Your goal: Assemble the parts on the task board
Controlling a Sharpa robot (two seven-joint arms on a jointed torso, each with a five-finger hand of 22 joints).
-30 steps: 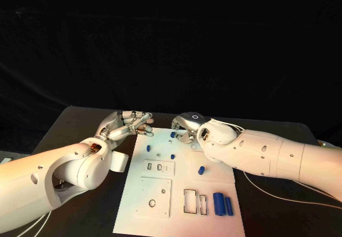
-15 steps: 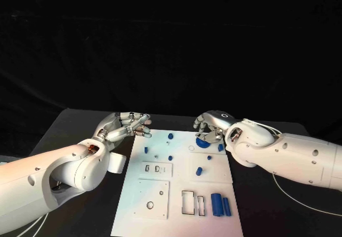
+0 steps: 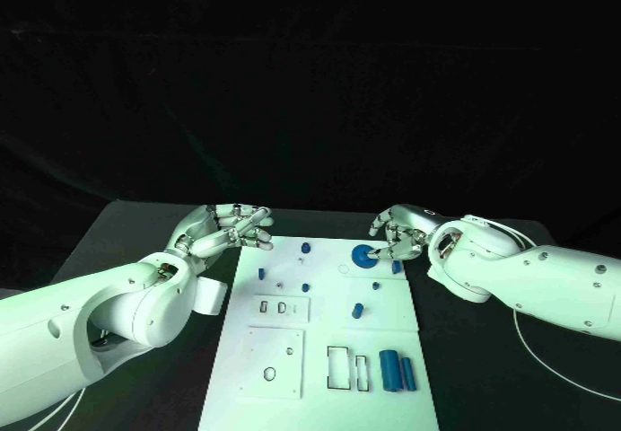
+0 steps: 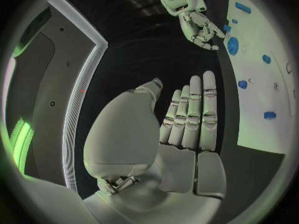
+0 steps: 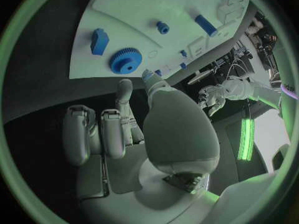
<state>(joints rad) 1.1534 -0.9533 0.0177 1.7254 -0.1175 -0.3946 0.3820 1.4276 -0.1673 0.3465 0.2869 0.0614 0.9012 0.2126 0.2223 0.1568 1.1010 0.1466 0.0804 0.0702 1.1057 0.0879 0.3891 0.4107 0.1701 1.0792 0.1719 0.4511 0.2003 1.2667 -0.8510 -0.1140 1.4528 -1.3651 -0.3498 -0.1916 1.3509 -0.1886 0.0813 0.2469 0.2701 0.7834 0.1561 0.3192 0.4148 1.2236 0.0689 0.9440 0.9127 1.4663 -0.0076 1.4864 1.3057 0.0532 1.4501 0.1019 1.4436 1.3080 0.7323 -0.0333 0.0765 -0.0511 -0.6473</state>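
Observation:
The white task board [image 3: 324,395] lies in the middle of the table. A blue gear [image 3: 365,256] sits flat on its far right part, with a small blue block [image 3: 396,267] beside it. My right hand [image 3: 395,236] hovers just right of the gear with its fingers partly curled and holds nothing. In the right wrist view the gear [image 5: 126,60] lies just past the fingertips of that hand [image 5: 124,129], with a gap between. My left hand [image 3: 227,229] floats at the board's far left corner. It [image 4: 187,119] is empty, fingers partly curled.
Small blue pegs [image 3: 307,244] [image 3: 260,270] [image 3: 359,312] stand scattered on the board. Two long blue bars [image 3: 389,370] lie side by side near its front right, next to rectangular slots [image 3: 339,367]. A white raised plate [image 3: 275,361] sits at the front left. Black table surrounds the board.
My right hand has moved right, off the far middle of the board. The blue gear, under the hand half a second ago, now lies mostly uncovered on the board. The left hand has stayed still.

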